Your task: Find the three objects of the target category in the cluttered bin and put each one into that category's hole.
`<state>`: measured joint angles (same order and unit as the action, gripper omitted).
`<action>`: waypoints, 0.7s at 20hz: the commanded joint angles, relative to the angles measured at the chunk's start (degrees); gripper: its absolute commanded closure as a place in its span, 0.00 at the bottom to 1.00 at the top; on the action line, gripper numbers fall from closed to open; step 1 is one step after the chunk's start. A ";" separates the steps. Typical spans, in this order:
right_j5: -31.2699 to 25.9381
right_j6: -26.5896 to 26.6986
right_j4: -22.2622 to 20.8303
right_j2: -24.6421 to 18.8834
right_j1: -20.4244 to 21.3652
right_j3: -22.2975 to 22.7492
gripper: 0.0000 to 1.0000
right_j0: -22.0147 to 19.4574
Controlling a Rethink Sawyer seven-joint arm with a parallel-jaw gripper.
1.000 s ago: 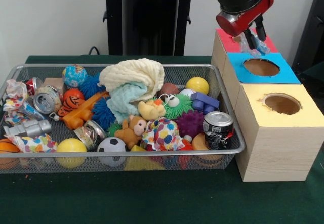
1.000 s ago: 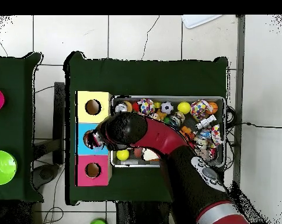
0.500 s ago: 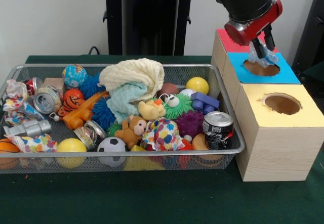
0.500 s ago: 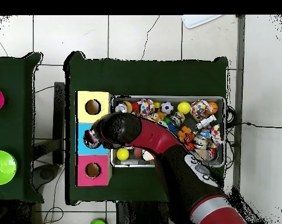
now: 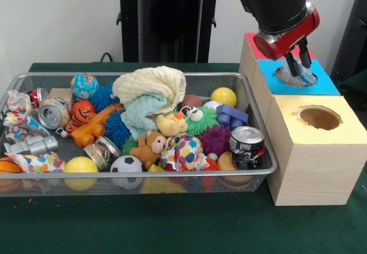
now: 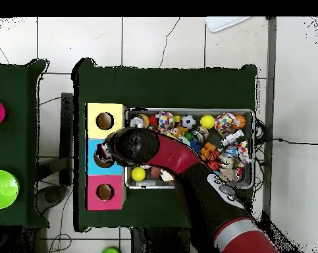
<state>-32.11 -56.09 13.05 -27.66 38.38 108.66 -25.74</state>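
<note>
We see the gripper [image 5: 299, 66] poised over the blue-topped box [image 5: 321, 85], its two dark fingers [image 5: 293, 65] reaching down into that box's round hole and pinching a crumpled clear plastic item [image 5: 296, 77], which sits low in the hole's mouth between them, so we read the gripper as closed on it. From above, the gripper [image 6: 106, 153] and the arm's dark head cover the middle, blue box [image 6: 92, 165] of the row, with the yellow-topped box [image 6: 105, 121] on one side and the pink-topped box [image 6: 105, 192] on the other, each showing its own open hole. In the front view the yellow-topped box [image 5: 320, 132] stands nearest, just beside the wire bin [image 5: 261, 133], and the pink-topped box [image 5: 257, 47] lies farthest back, partly behind the arm. The bin is crowded: a cream cloth [image 5: 151, 84] is heaped in the middle over a pale green cloth [image 5: 141, 114], a brown teddy bear [image 5: 150, 147] lies in front of them, a soccer ball [image 5: 126, 164] sits by the front wall, a black drink can [image 5: 247, 146] stands upright in the corner closest to the boxes, and a crushed silver can [image 5: 53, 113] lies toward the opposite end near a globe-patterned ball [image 5: 84, 85]. A yellow ball [image 5: 223, 96] rests against the bin's far wall
</note>
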 commanded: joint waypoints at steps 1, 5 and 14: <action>-1.52 -14.58 2.02 2.18 -2.27 2.94 0.00 0.70; -2.92 -14.22 2.06 2.24 -2.31 2.70 0.00 0.34; -5.38 -14.00 2.03 2.80 -2.50 0.70 0.00 0.87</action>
<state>-32.18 -56.09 13.04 -26.98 38.12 108.66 -25.59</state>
